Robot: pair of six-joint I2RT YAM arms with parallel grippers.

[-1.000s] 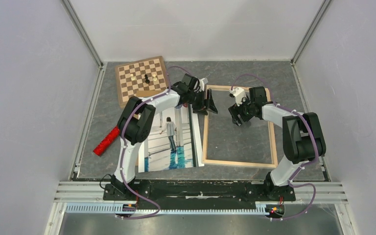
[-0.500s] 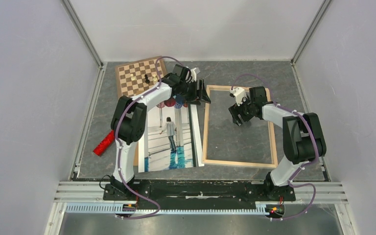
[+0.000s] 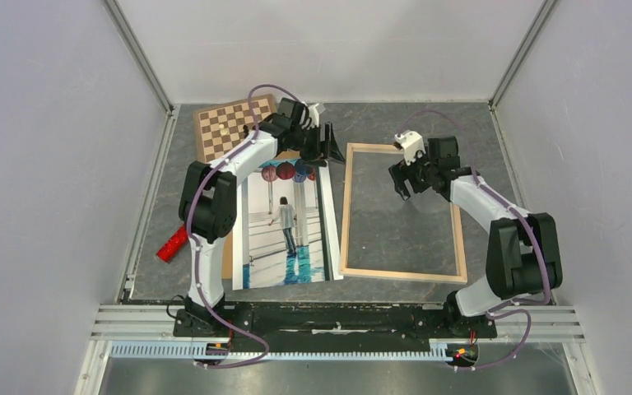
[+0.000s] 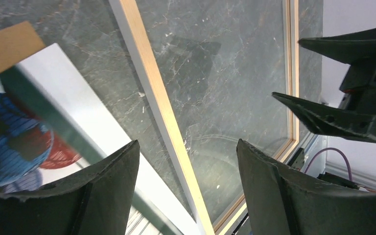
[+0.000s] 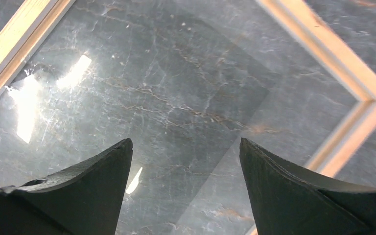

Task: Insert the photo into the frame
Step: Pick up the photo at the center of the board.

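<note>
The photo point(image 3: 284, 226) lies face up on the table, left of the frame point(image 3: 345, 216), their long edges side by side. The frame lies flat, with a clear pane inside it. My left gripper point(image 3: 329, 153) hovers open and empty above the photo's far right corner, next to the frame's far left corner. In the left wrist view, its jaws point(image 4: 187, 144) straddle the frame's left bar point(image 4: 154, 93) and the photo's white border point(image 4: 95, 125). My right gripper point(image 3: 401, 181) is open and empty above the frame's far half. In the right wrist view point(image 5: 186, 142), frame bars point(image 5: 325, 46) show beyond the jaws.
A checkered chessboard point(image 3: 229, 129) with a few pieces lies at the far left. A red cylinder point(image 3: 173, 242) lies by the left rail. A brown backing board point(image 3: 227, 268) sticks out from under the photo and also shows in the left wrist view point(image 4: 10, 49).
My left gripper has moved back and left, from over the frame's far left bar to the photo's far right corner. My right gripper has shifted slightly farther away and up.
</note>
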